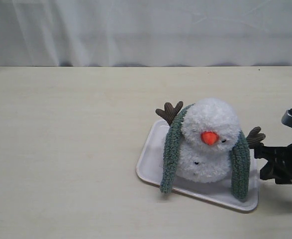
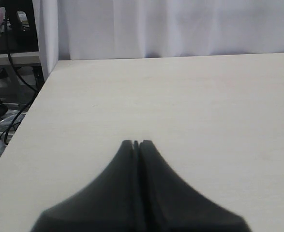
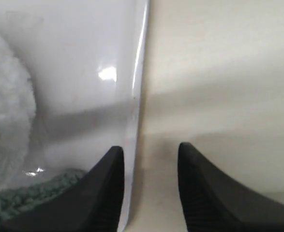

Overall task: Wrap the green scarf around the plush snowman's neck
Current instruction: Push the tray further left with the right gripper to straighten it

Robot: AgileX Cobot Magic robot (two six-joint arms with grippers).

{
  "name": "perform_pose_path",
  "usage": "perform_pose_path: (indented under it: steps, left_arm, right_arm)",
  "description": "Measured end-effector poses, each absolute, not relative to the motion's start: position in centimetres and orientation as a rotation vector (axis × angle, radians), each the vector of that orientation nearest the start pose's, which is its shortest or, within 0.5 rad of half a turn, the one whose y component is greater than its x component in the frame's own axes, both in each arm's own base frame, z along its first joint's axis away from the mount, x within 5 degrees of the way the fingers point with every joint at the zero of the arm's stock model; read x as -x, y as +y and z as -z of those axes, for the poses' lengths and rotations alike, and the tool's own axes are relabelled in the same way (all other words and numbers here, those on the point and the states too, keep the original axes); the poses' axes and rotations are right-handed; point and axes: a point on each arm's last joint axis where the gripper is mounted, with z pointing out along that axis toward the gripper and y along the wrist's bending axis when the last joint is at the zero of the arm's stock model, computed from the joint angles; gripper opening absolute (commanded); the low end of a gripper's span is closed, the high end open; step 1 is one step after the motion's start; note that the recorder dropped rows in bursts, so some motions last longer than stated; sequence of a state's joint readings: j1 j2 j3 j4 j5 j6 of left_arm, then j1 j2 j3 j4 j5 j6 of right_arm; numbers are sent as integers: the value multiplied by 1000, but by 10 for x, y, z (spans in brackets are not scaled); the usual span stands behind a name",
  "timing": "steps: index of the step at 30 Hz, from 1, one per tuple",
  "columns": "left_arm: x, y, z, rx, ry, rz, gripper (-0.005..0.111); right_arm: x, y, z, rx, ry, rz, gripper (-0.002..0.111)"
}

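Observation:
The plush snowman (image 1: 205,149) sits on a white tray (image 1: 150,159), facing the front. The green scarf (image 1: 171,154) runs behind its head, and its two ends hang down the front on either side, the right end (image 1: 240,167) reaching the tray. My right gripper (image 1: 261,163) hovers just right of that end, open, with nothing held. In the right wrist view the right gripper (image 3: 150,149) straddles the tray's rim (image 3: 137,96), with scarf fabric (image 3: 16,203) and white plush (image 3: 6,116) to one side. My left gripper (image 2: 136,142) is shut and empty over bare table, out of the exterior view.
The pale wooden table (image 1: 61,149) stretches left of the tray. A white curtain (image 1: 136,30) hangs behind the far edge. In the left wrist view the table's side edge (image 2: 30,111) shows, with cables and equipment beyond it.

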State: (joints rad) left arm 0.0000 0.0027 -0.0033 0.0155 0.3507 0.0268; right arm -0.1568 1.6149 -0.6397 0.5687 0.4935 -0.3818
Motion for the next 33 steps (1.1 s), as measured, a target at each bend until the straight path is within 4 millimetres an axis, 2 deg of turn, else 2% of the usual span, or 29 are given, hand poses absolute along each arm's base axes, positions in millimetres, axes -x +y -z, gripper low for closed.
perform_pose_path:
  steps: [4, 10, 16, 25, 33]
  left_arm:
    - [-53, 0, -183, -34, 1833, -34, 0]
    - [-53, 0, -183, -34, 1833, -34, 0]
    - [-53, 0, -183, -34, 1833, -34, 0]
    - [-53, 0, -183, -34, 1833, -34, 0]
    - [-53, 0, -183, -34, 1833, -34, 0]
  right_arm:
    - [-252, -14, -136, -355, 2812, -404, 35]
    - [-260, -15, -110, -379, 2828, -409, 35]
    - [-274, -10, -105, -329, 2733, -518, 35]
    - [-281, -8, -98, -265, 2703, -554, 6]
    - [-298, -8, -102, -277, 2658, -597, 4]
